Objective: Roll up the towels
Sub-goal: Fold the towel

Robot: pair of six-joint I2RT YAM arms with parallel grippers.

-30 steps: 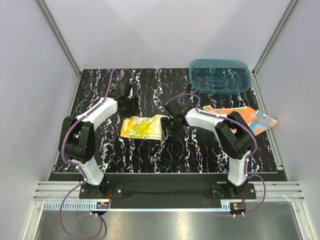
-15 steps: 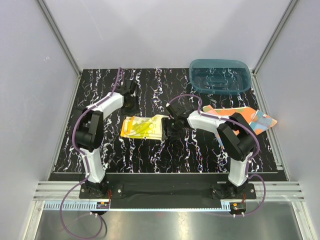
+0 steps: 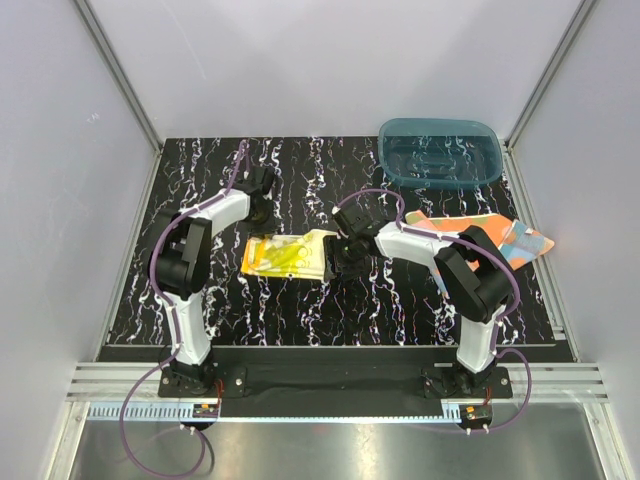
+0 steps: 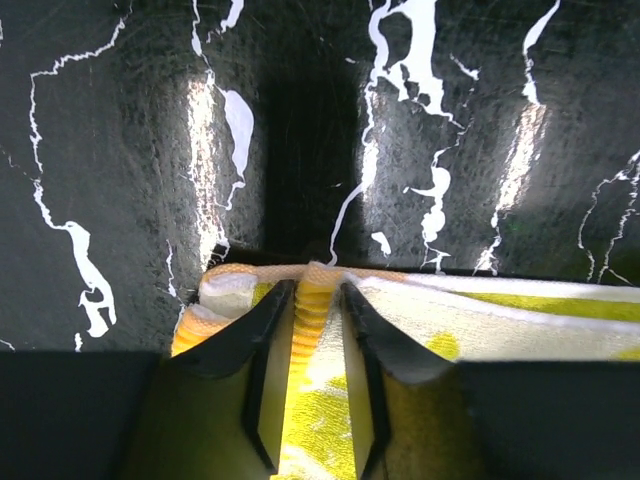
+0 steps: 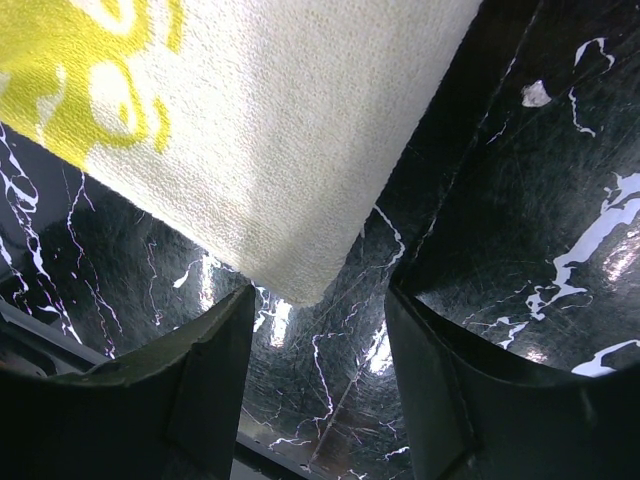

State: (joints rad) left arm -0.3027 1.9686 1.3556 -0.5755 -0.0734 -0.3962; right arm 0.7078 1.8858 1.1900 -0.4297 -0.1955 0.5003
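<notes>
The yellow towel (image 3: 285,255) lies folded left of the table's middle, its right part showing a paler side. My left gripper (image 3: 262,222) comes down on its far left edge. In the left wrist view the left gripper (image 4: 315,290) is shut on a pinched ridge of the yellow towel (image 4: 500,320). My right gripper (image 3: 333,258) stands open at the towel's right edge. In the right wrist view the right gripper (image 5: 320,300) has bare table between its fingers, with a pale corner of the towel (image 5: 300,130) just beyond the tips. The orange dotted towel (image 3: 505,238) lies flat at the right, partly under the right arm.
A teal translucent tub (image 3: 440,150) stands at the back right corner of the black marbled table (image 3: 300,310). Grey walls with metal frame posts close the table in on the left, back and right.
The left gripper has narrowed from open onto the yellow towel's far edge, and the left arm's elbow has swung in. The right gripper has stayed at the towel's right edge.
</notes>
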